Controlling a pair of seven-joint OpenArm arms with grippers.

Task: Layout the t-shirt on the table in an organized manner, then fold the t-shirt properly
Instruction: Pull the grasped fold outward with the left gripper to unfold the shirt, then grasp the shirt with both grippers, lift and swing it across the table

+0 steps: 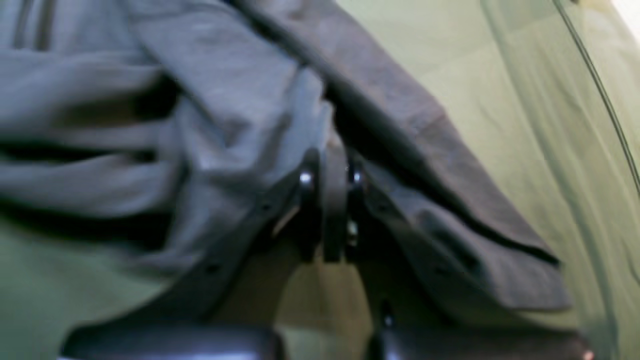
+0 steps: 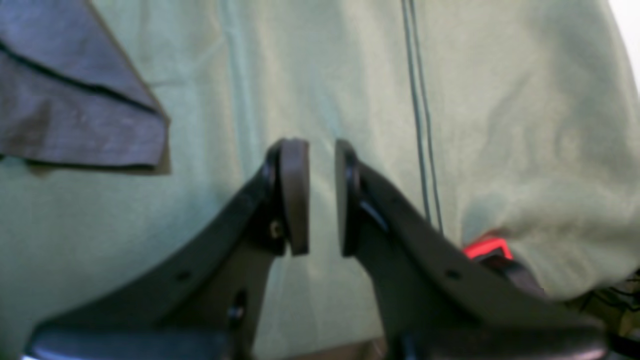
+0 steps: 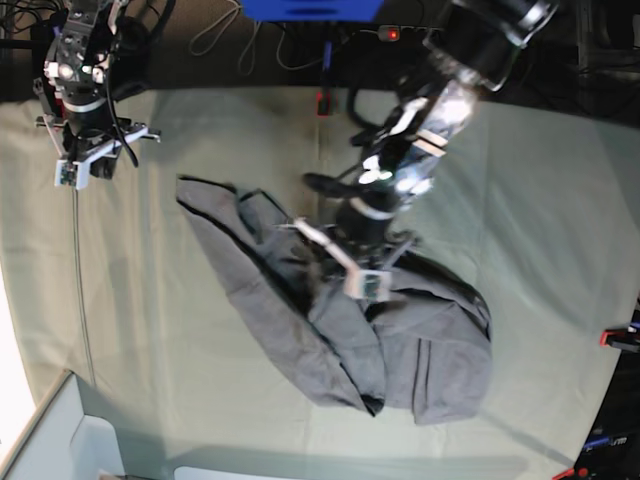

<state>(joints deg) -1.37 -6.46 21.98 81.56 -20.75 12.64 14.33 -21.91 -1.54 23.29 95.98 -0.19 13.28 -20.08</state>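
The grey t-shirt [image 3: 400,340] lies crumpled in the middle of the table [image 3: 150,380], with a long flap stretched toward the upper left. In the left wrist view my left gripper [image 1: 330,200] is shut on a bunched fold of the t-shirt [image 1: 225,100]; in the base view this gripper [image 3: 322,262] sits over the shirt's middle. My right gripper [image 2: 321,197] hangs nearly shut over bare green cloth with nothing between its pads, and a corner of the t-shirt [image 2: 75,115] lies off to its left. In the base view the right gripper [image 3: 95,160] stands at the far left corner, apart from the shirt.
Red-orange clamps [image 3: 322,103] [image 3: 620,338] [image 2: 487,247] pin the green cloth at the table's edges. A double seam in the cloth runs down the left side. A white box [image 3: 60,440] sits at the near left corner.
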